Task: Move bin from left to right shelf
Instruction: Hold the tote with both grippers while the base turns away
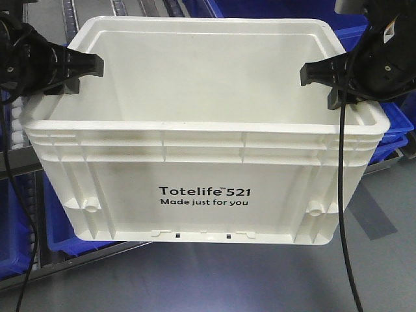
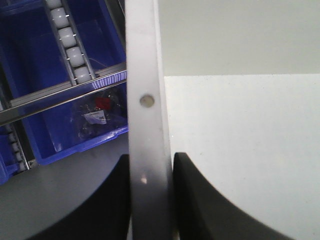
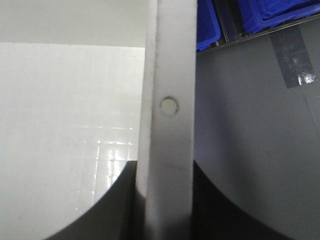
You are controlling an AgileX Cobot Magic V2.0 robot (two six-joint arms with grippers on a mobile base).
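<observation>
A large white bin [image 1: 201, 162] marked "Totelife 521" hangs in the air in front of me, empty inside. My left gripper [image 1: 81, 75] is shut on the bin's left rim [image 2: 147, 100], one finger inside and one outside the wall. My right gripper [image 1: 325, 81] is shut on the bin's right rim [image 3: 170, 105] in the same way. The bin's base is off the floor, level between both arms. Black fingers [image 2: 200, 200] press against the rim on each side in both wrist views.
Blue bins [image 1: 396, 130] stand on a shelf at the right behind the white bin. Roller rails [image 2: 70, 45] and a blue bin with small bagged parts [image 2: 95, 117] lie at the left. Grey floor with a tape strip [image 3: 295, 55] is below.
</observation>
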